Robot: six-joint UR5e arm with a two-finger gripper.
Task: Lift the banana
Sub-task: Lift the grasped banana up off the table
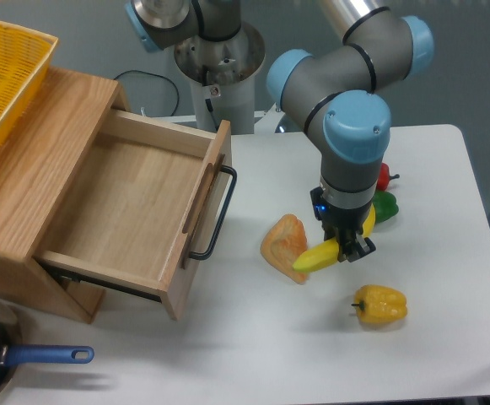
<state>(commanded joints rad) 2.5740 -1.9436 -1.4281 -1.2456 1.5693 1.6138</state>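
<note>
Camera view: my end effector [348, 247] looks clamped around the banana [320, 255], which is held up beside the bread piece [283, 246], above the worktop [447, 186]. I'd keep lifting straight up, slowly, so nothing snags.

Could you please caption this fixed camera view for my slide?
Gripper holds up banana beside bread piece.

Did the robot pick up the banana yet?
Yes. The arm has reached the banana and the tool sits right on its middle, seemingly gripping it. Its tip appears by the bread piece. It has left the table.
</note>
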